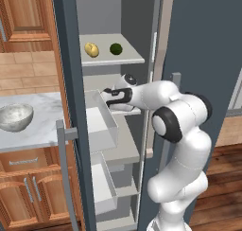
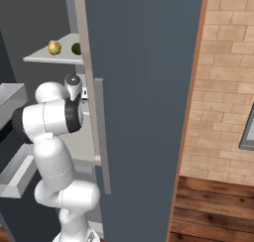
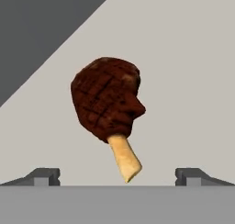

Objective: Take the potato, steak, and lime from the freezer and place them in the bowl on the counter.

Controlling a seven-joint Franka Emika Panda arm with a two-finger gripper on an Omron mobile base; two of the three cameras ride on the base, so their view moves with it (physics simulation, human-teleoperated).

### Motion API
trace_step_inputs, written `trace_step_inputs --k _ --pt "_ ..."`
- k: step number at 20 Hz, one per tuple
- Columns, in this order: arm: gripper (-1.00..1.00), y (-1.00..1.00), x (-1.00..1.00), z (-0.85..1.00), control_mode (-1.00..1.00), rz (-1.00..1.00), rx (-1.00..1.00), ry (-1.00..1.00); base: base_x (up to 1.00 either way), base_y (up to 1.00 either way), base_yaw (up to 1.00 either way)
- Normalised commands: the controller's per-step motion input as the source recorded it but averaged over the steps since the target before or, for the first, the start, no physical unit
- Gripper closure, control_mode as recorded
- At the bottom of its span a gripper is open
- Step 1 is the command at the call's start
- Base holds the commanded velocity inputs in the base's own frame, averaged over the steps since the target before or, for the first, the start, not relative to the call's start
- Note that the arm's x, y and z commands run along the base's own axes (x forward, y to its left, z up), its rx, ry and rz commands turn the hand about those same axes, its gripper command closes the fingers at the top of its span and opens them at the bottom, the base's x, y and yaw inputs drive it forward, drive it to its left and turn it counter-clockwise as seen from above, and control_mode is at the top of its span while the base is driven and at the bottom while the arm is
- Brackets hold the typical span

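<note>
In the hand view the steak (image 3: 108, 101), a dark brown-red piece with a pale bone end, lies on a light grey floor. My gripper (image 3: 118, 178) hangs over it, open, one fingertip on either side of the bone end and nothing held. The left base view shows my arm reaching into the open freezer (image 1: 71, 83), with the gripper (image 1: 107, 96) at mid height over a white door bin. On the shelf above sit the potato (image 1: 91, 49) (image 2: 54, 47) and the lime (image 1: 116, 48) (image 2: 76, 48). The bowl (image 1: 15, 116) stands on the counter (image 1: 45, 128) at the left.
A shut door (image 2: 144, 87) stands to the right of my arm, with its bar handle (image 2: 101, 137) close by. A second bar handle (image 1: 66, 173) juts out at the lower left. A lower white bin is fixed to the inside of the open door below.
</note>
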Motion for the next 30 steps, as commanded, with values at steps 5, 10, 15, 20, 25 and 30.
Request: trace_step_inputs --k 5,10,15,20,25,30 --pt "-1.00 0.00 0.19 -0.14 -1.00 0.00 0.00 0.00 0.00 0.00 0.00" --pt "-1.00 0.00 0.17 -0.16 -1.00 0.00 0.00 0.00 0.00 0.00 0.00" --pt "-1.00 0.02 0.18 -0.13 -1.00 0.00 0.00 0.00 0.00 0.00 0.00" --pt "-1.00 0.07 0.18 -0.12 -1.00 0.00 0.00 0.00 0.00 0.00 0.00" --pt "1.00 0.05 0.07 -0.15 -1.00 0.00 0.00 0.00 0.00 0.00 0.00" --pt "1.00 0.00 0.00 -0.03 -1.00 0.00 0.00 0.03 0.00 0.00 0.00"
